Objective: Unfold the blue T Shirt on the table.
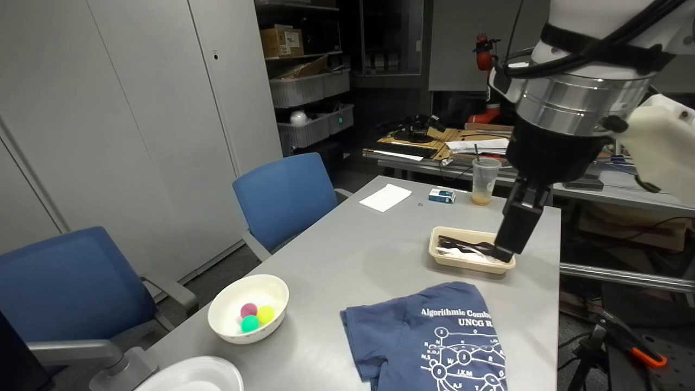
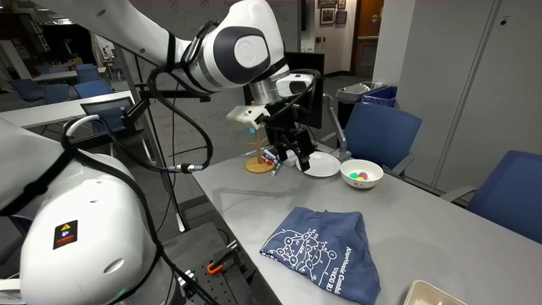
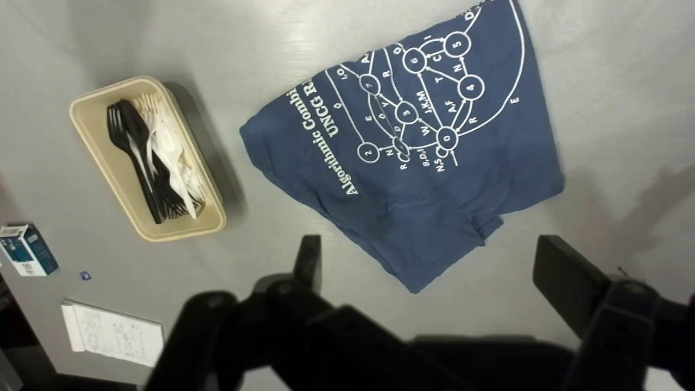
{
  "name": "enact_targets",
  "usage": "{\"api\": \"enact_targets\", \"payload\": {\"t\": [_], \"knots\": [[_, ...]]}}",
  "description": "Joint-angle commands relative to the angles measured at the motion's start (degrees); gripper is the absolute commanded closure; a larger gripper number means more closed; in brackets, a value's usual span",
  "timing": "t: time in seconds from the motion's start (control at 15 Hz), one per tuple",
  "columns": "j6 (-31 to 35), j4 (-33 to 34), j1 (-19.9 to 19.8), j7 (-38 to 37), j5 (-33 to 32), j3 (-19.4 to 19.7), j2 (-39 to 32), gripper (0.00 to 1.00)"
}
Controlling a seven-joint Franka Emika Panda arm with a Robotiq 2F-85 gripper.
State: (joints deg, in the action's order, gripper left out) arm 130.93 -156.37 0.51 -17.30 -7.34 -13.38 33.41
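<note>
1. Grey counter (image 1: 336,255), blue chairs (image 1: 288,198) alongside, pale cabinets (image 1: 136,108) behind.
2. Blue shirt (image 3: 412,146) folded over on counter, near but apart from cutlery tray (image 3: 125,184).
3. Pincer (image 3: 426,255) wide, empty, above and clear of shirt.
4. Risk: grabbing several layers together would likely drag shirt whole, not unfold it; smooth-looking counter may let it slide into tray.

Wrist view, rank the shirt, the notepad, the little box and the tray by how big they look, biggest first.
1. Shirt, clearly the largest, even slightly cut off at the top edge
2. Tray
3. Notepad
4. Box, the smallest
</note>
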Motion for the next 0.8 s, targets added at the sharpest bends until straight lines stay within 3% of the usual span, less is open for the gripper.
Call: {"api": "enact_targets", "payload": {"t": [0.0, 0.73], "knots": [[-0.76, 0.14, 0.74, -0.26, 0.29, 0.64, -0.09, 0.0], [-2.59, 0.41, 1.74, 0.11, 2.84, 1.51, -0.62, 0.0]]}}
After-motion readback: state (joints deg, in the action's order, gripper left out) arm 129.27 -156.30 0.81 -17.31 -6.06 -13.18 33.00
